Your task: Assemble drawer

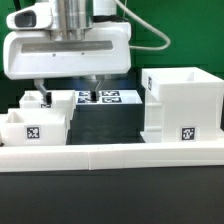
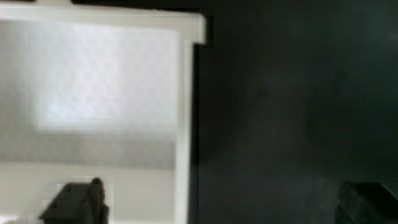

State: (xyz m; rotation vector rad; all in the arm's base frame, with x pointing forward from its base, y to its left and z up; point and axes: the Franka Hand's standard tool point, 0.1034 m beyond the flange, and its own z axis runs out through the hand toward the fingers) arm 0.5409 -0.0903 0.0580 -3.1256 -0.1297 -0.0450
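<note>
Wrist view: blurry drawer piece, half-cropped jaws.

The white housing and white trays bear black-and-white square tags; the table is black.

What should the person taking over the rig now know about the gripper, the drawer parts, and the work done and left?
The gripper hangs low, jaws open wide, holding nothing.
The housing stands alone at the exterior view's right.
The front tray and the rear tray sit together at the exterior view's left, outside the housing.
Done: no tray is in yet.
Left: grasp each tray and slide it into the housing.
</note>
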